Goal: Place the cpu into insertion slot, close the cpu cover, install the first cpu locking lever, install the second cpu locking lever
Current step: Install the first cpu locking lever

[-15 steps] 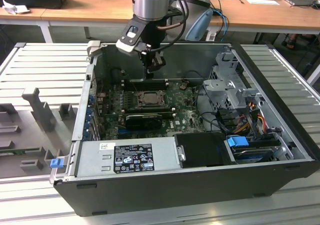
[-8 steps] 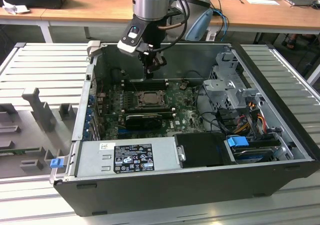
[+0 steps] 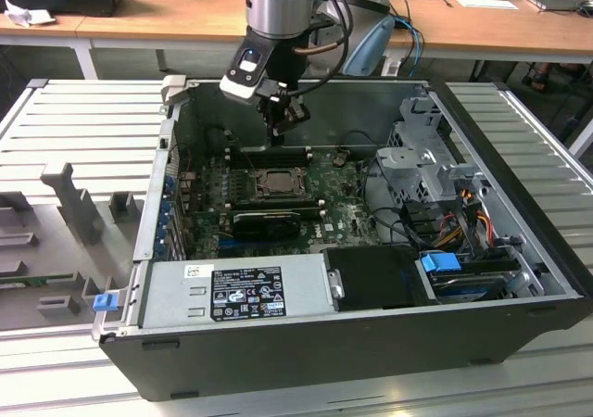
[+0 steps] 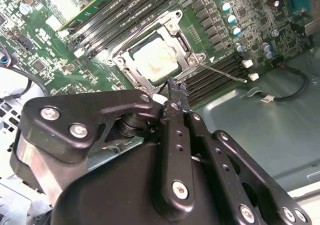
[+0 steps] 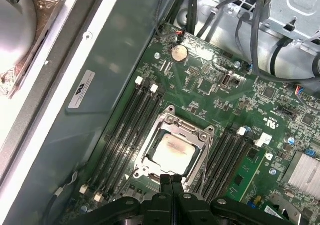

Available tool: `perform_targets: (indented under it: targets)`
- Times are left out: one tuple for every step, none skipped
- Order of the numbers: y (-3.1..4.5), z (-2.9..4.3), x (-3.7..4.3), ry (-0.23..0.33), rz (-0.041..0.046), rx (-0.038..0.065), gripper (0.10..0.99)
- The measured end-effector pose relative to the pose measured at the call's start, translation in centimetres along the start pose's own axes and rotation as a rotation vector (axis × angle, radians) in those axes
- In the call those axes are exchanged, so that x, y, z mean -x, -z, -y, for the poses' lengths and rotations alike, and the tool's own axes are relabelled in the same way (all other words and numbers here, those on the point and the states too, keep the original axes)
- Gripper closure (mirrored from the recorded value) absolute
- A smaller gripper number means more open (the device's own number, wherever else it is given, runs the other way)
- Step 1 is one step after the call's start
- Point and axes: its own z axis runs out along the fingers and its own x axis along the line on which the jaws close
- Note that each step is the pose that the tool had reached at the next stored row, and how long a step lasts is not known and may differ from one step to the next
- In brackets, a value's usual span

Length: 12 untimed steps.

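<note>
Your gripper [image 3: 276,139] hangs inside the open case [image 3: 371,343], low over the board [image 3: 347,208]. It sits just to the far side of the slot [image 3: 259,174] in the exterior view.

In both wrist views the fingers [image 5: 166,181] are pressed together with no gap and nothing between them, so you are carrying nothing.

The cpu [image 5: 172,152] already lies flat in the slot, with its pale top showing through the window of the cover [image 5: 192,135]. The cover lies down over the cpu, square to the slot's rim.

In the second wrist view the fingertips [image 4: 175,86] stand at one edge of the cover [image 4: 182,40], just beside it. You cannot tell from here whether they touch it.

The relation to watch is the thin wire lever [image 4: 222,74]:
- **Where it starts:** it begins at the slot's corner, close by the fingertips.
- **Which way it runs:** its long axis runs slantwise past the fingertips, and its free end is out over the memory slots [image 4: 210,87], well clear of the cover.
- **Whether it is latched:** from that lie, you would judge it is not latched down.

The cpu [image 4: 155,57] and the slot lie on the near side of your fingers.
</note>
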Motion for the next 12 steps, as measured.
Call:
perform_targets:
  targets:
    - [0.00,0.00,0.00,0.004,-0.0001,0.000,0.980]
    - [0.00,0.00,0.00,0.010,-0.0003,0.000,0.980]
    - [0.00,0.00,0.00,0.014,-0.0004,0.000,0.980]
    - [0.00,0.00,0.00,0.020,-0.0006,-0.001,0.980]
    - [0.00,0.00,0.00,0.025,-0.0008,-0.001,0.980]
    - [0.00,0.00,0.00,0.033,-0.0010,-0.001,0.980]
    - [0.00,0.00,0.00,0.038,-0.0012,-0.001,0.980]
    - [0.00,0.00,0.00,0.043,-0.0013,-0.001,0.980]
    - [0.00,0.00,0.00,0.047,-0.0014,-0.001,0.980]
    - [0.00,0.00,0.00,0.053,-0.0016,-0.002,0.980]
    - [0.00,0.00,0.00,0.058,-0.0017,-0.002,0.980]
    - [0.00,0.00,0.00,0.064,-0.0020,-0.002,0.980]
